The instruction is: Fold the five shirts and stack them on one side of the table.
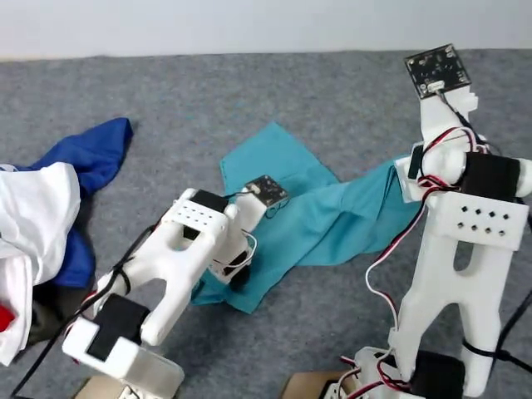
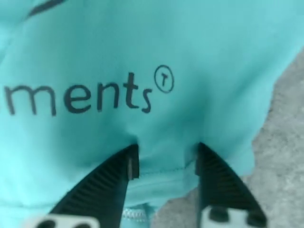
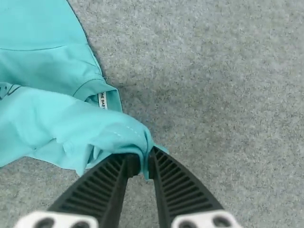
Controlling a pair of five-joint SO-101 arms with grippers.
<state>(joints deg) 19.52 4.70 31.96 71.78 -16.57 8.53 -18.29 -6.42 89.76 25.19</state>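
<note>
**Q:** What writing appeared on the teal shirt (image 1: 332, 220)?

**A:** A line of dark lettering (image 2: 85, 97) ran across its chest, ending in a small circled mark. The line was cut off at the frame edge in the left wrist view. A small white label (image 3: 102, 100) was sewn at a hem near the pinched corner, and its print could be read in part as "ONE BABY".

**Q:** How did the end effectors meet the teal shirt?

**A:** The left gripper (image 2: 165, 164) stood over a stitched hem just below the lettering. Its fingers were parted, with cloth lying between them. The right gripper (image 3: 144, 164) had its fingers drawn together on a bunched corner of the teal shirt, at the end away from the lettering.

**Q:** Where did the teal shirt lie?

**A:** It was spread, crumpled, across the middle of the grey table (image 1: 208, 108) between the two arms.

**Q:** What else was near it?

**A:** A heap lay well apart from its lettered end. In it, a white shirt (image 1: 33, 216) lay over a blue shirt (image 1: 87, 154), with a dark garment (image 1: 50, 312) beneath them.

**Q:** What was hard to read?

**A:** The heap was cut off at the frame edge. In the high view both arms hid the parts of the teal shirt beneath them.
</note>
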